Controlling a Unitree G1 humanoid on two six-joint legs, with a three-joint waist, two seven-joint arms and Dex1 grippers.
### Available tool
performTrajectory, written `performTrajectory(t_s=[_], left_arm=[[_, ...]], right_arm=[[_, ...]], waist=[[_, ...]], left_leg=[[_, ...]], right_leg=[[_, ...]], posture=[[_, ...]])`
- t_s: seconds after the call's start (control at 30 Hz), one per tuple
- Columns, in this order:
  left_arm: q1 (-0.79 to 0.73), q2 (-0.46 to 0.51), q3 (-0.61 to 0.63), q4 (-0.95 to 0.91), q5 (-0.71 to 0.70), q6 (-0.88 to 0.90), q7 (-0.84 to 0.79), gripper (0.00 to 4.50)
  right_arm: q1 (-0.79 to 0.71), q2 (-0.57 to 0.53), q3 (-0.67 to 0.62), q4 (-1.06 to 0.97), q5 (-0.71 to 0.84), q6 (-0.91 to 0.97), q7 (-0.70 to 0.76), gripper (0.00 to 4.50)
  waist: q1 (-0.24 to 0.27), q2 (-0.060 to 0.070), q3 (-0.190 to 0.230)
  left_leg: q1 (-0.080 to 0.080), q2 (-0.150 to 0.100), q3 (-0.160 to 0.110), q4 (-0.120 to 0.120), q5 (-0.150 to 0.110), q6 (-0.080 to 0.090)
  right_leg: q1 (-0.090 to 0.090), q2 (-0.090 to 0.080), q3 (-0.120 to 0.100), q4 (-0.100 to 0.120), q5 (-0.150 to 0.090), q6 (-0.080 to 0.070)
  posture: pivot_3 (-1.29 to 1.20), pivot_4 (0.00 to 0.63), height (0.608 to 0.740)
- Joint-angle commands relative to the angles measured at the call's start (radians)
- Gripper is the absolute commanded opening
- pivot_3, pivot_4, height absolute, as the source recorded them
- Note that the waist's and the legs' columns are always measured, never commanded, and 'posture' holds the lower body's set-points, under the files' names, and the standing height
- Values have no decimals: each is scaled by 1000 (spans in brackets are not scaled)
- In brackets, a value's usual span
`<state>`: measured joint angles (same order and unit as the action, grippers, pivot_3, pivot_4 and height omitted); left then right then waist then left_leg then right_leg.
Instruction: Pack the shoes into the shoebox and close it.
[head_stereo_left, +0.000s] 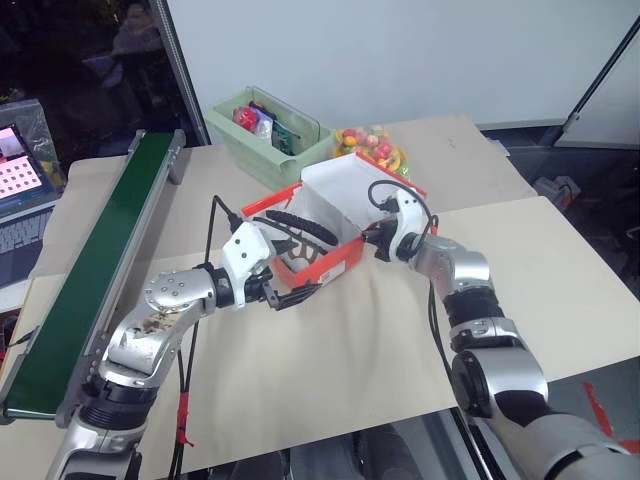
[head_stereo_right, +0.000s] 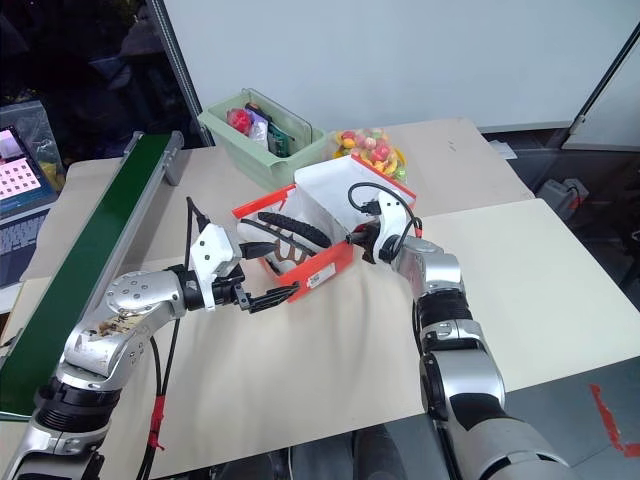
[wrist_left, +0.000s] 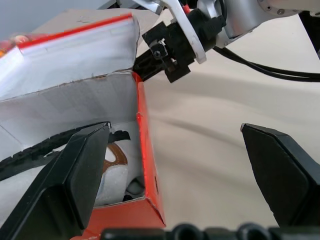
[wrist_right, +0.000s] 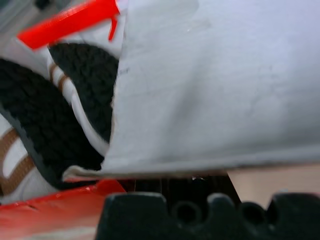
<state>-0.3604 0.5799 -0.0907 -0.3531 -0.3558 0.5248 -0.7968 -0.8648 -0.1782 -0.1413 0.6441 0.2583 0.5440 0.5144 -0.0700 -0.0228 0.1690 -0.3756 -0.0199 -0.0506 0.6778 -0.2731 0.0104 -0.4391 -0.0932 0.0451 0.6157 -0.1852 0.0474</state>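
Note:
The red-orange shoebox (head_stereo_left: 335, 262) sits mid-table with its white-lined lid (head_stereo_left: 345, 192) standing open at the back. The shoes (head_stereo_left: 300, 228) lie inside, black ridged soles turned up, beige sides with brown stripes (wrist_right: 20, 165) showing. My left gripper (head_stereo_left: 303, 270) is open at the box's near left corner, and the orange wall (wrist_left: 147, 170) stands between its fingers, one inside and one outside. My right gripper (head_stereo_left: 375, 243) is shut at the box's right end, tucked under the lid's lower edge (wrist_right: 200, 150); I cannot tell whether it touches the cardboard.
A pale green bin (head_stereo_left: 225, 130) of small items stands behind the box, and a bag of colourful toy fruit (head_stereo_left: 372, 148) lies beside it. A green conveyor belt (head_stereo_left: 100, 270) runs along the left. A lit screen (head_stereo_left: 20, 175) is at far left.

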Motion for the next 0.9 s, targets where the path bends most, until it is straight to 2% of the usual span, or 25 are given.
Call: performTrajectory(t_s=[0.03, 0.33, 0.9], left_arm=[[-28, -2, 6, -8, -2, -15, -2, 4500], [-34, 5, 7, 0, -2, -16, -10, 4500], [-51, 11, 13, 13, 0, -14, -16, 4500]], right_arm=[[15, 47, -73, -127, 67, -98, -56, 10], [120, 125, -95, -332, 180, -109, -40, 10], [201, 90, -30, -473, 200, -37, -44, 10]], waist=[[0, 0, 0], [1, 0, 0], [2, 0, 0]], left_leg=[[0, 0, 0, 0, 0, 0], [0, 0, -1, 0, 0, 0], [1, 0, 0, 0, 0, 0]], right_leg=[[0, 0, 0, 0, 0, 0], [0, 0, 0, 1, 0, 0], [0, 0, 0, 1, 0, 0]], posture=[[0, 150, 740], [0, 150, 740], [0, 150, 740]])
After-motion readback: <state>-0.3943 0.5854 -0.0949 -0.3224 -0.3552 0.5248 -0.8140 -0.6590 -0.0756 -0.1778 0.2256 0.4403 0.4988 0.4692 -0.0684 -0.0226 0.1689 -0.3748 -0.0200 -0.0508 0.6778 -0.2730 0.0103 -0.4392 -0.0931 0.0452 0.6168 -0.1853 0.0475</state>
